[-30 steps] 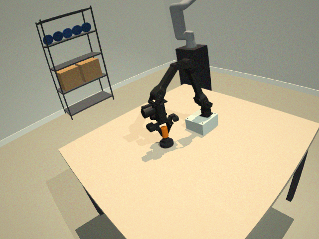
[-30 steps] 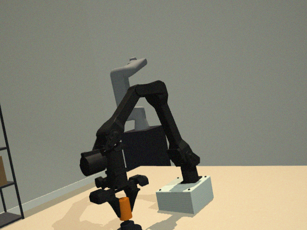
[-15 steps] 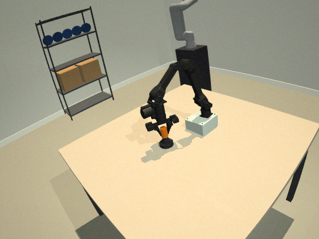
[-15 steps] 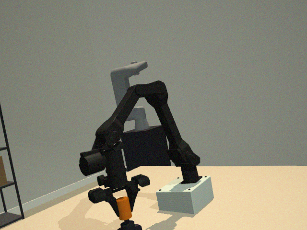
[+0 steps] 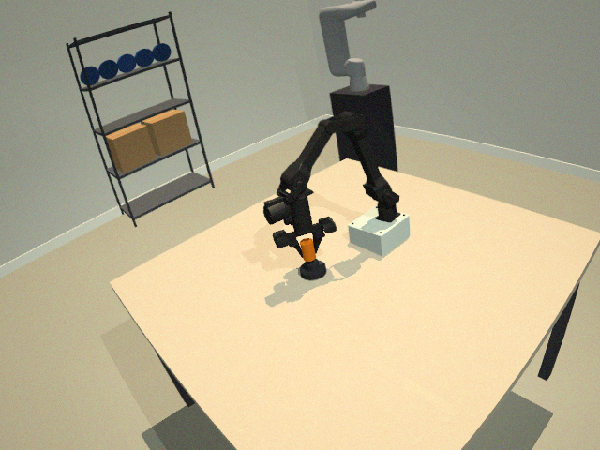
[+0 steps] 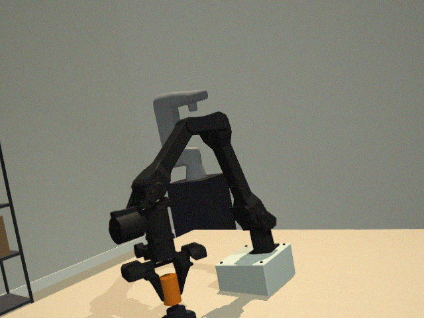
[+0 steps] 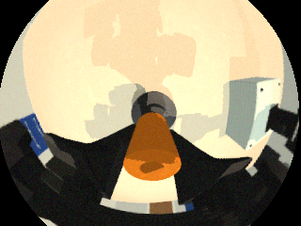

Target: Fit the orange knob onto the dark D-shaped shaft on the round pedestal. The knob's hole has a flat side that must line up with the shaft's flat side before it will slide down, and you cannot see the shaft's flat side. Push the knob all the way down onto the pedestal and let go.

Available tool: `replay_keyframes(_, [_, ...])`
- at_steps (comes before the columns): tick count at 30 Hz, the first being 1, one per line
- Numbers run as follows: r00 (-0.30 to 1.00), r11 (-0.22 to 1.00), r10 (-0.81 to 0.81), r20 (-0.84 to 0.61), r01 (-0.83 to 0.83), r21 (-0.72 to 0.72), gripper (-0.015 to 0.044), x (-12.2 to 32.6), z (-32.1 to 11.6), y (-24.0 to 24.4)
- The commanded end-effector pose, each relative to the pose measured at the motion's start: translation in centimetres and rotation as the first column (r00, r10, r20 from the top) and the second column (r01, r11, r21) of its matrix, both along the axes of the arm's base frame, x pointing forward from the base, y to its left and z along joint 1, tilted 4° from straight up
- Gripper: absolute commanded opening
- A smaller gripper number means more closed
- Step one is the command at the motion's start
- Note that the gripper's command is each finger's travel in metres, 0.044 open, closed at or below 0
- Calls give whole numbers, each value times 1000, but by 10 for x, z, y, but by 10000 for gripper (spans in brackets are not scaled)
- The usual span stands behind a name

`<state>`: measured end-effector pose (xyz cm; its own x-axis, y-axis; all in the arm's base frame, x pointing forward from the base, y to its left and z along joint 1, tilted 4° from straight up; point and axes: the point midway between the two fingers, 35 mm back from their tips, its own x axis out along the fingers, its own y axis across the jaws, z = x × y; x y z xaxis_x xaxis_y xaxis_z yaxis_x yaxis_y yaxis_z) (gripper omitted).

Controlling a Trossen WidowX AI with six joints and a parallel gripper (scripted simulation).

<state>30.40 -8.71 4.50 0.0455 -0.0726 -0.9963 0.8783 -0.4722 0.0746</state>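
Note:
The orange knob is an upright cylinder, slightly tilted in the top and exterior views. My gripper is shut on it, with one dark finger on each side. The round dark pedestal stands on the table directly below the knob. The knob's lower end is just above or at the top of the pedestal's raised middle; I cannot tell whether they touch. The shaft's flat side and the knob's hole are hidden.
The arm's pale base box stands on the table to the right of the pedestal. A shelf rack and a grey robot on a dark cabinet stand beyond the table.

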Motion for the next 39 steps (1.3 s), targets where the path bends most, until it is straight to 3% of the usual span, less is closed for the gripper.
replay_keyframes(1, [1000, 1000, -4, 5, 4, 0, 0, 0, 4, 0])
replay_keyframes(10, [977, 977, -211, 19, 211, 12, 0, -4, 5, 2])
replay_keyframes(39, [971, 972, -236, 20, 236, 14, 0, -2, 4, 1])
